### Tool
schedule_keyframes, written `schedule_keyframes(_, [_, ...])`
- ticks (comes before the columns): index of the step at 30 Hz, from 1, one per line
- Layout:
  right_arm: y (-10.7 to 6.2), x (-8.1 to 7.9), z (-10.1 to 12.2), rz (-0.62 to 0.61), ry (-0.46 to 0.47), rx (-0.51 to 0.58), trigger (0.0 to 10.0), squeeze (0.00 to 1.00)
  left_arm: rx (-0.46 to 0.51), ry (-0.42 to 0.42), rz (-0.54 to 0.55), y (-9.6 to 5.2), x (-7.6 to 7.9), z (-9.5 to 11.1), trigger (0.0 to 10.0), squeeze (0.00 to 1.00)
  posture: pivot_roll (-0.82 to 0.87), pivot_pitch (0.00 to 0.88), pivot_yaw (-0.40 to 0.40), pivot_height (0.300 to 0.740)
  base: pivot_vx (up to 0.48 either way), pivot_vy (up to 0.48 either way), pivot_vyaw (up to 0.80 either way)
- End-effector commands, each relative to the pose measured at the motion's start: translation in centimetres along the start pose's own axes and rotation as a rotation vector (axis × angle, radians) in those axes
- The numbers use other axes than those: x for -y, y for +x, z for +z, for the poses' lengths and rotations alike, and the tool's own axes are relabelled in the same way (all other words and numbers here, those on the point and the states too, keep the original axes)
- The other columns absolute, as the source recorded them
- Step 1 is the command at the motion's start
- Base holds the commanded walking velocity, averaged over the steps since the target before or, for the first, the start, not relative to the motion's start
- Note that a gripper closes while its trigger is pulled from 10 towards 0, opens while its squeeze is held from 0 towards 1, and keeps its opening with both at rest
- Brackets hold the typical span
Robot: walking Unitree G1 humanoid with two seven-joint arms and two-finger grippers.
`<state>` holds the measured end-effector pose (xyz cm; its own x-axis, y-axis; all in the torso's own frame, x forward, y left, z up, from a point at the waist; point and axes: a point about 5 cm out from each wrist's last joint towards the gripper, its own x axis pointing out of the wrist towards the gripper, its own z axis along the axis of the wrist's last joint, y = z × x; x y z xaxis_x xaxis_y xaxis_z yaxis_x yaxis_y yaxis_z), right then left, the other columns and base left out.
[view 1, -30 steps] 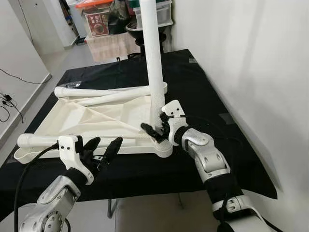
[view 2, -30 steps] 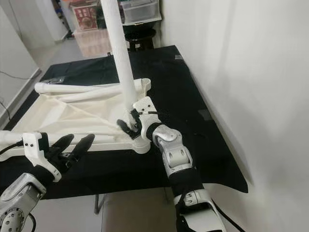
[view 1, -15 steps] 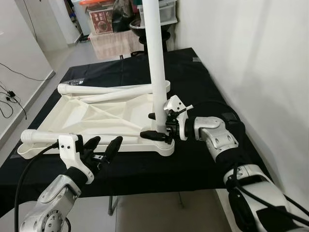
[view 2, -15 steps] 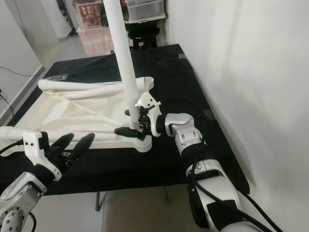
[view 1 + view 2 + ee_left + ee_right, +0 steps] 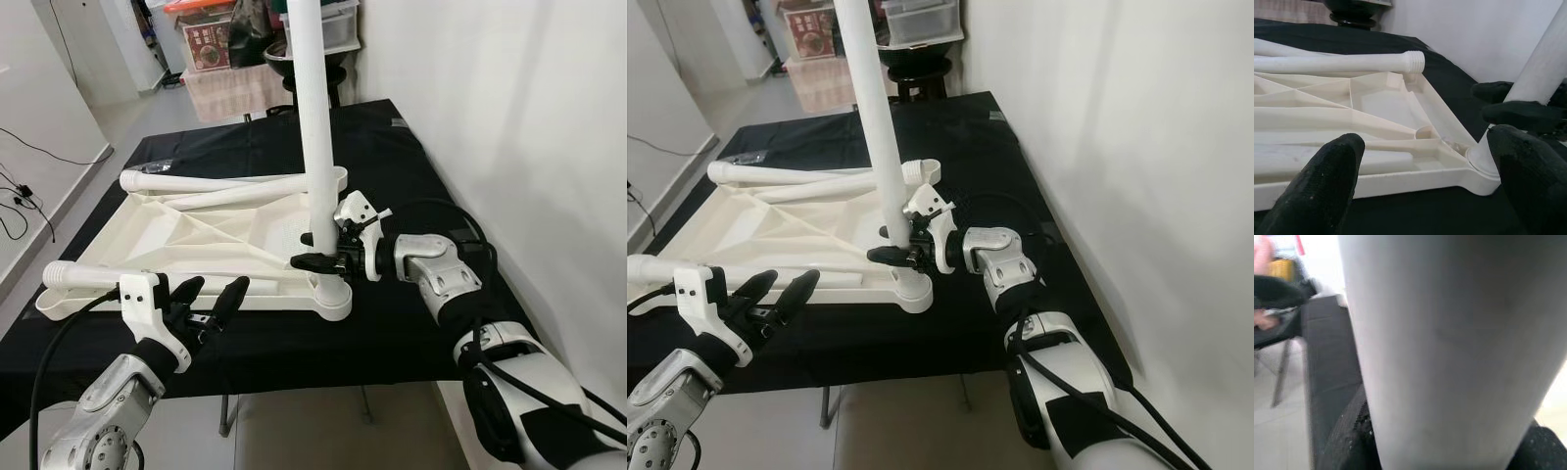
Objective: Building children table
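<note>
A white children's tabletop lies upside down on a black-covered table. One white leg stands upright in its near right corner socket. My right gripper reaches in from the right and is shut on this leg just above the socket; in the right wrist view the leg sits between the black fingers. My left gripper hovers open at the tabletop's front edge, with nothing between its fingers. Loose legs lie along the far edge and at the near left.
A white wall runs close along the table's right side. Beyond the far end stand storage boxes and a dark stool. Cables hang against the wall at the left. The table's front edge is just below my arms.
My right wrist has swung from in front of the leg's base round to its right side, and its fingers have closed on the leg. The left gripper has stayed put.
</note>
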<state>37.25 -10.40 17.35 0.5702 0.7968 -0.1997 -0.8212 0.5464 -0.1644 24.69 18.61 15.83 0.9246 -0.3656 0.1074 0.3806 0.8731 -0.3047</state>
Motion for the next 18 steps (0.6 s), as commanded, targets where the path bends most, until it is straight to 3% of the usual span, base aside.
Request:
schedule_keyframes(1, [0.5,-1.7,-2.2,-0.247,0.128,-0.076,0.0,0.0,-0.008,0.01,0.014,-0.2,-0.5,0.1,10.0,0.0,-0.05,0.054,0.108,0.74,0.0,0.0,0.0])
schedule_keyframes(4, [0.5,-1.7,-2.2,-0.247,0.128,-0.076,0.0,0.0,-0.008,0.01,0.014,-0.2,-0.5,0.1,10.0,0.0,-0.05,0.054,0.108,0.74,0.0,0.0,0.0])
schedule_keyframes(5, [0.3,-2.9,-2.4,-0.429,0.184,-0.07,0.0,0.0,-0.011,0.011,0.012,-0.1,-0.6,0.1,10.0,0.0,-0.06,0.047,0.119,0.74,0.0,0.0,0.0])
schedule_keyframes(7, [-0.2,-2.1,-1.9,-0.613,0.175,-0.047,0.0,0.0,-0.015,0.011,0.008,0.1,-0.6,0.0,10.0,0.0,-0.06,0.04,0.118,0.74,0.0,0.0,0.0])
schedule_keyframes(8, [-0.2,-2.1,-1.9,-0.613,0.175,-0.047,0.0,0.0,-0.015,0.011,0.008,0.1,-0.6,0.0,10.0,0.0,-0.06,0.04,0.118,0.74,0.0,0.0,0.0])
schedule_keyframes(9, [-0.4,-0.5,-1.5,-0.647,0.089,-0.047,0.0,0.0,-0.013,0.011,0.008,0.2,-0.6,0.0,10.0,0.0,-0.06,0.04,0.118,0.74,0.0,0.0,0.0])
schedule_keyframes(15, [-0.2,0.5,-1.1,-0.662,0.062,-0.056,0.0,0.0,-0.008,0.012,0.013,0.2,-0.6,0.0,10.0,0.0,-0.05,0.037,0.113,0.74,0.0,0.0,0.0])
schedule_keyframes(16, [-0.3,1.5,-0.4,-0.691,0.046,-0.09,10.0,0.0,-0.005,0.013,0.016,0.2,-0.5,0.1,10.0,0.0,-0.05,0.037,0.113,0.74,0.0,0.0,0.0])
schedule_keyframes(18, [-0.3,1.5,-0.4,-0.691,0.046,-0.09,10.0,0.0,-0.005,0.013,0.016,0.2,-0.5,0.1,10.0,0.0,-0.05,0.037,0.113,0.74,0.0,0.0,0.0])
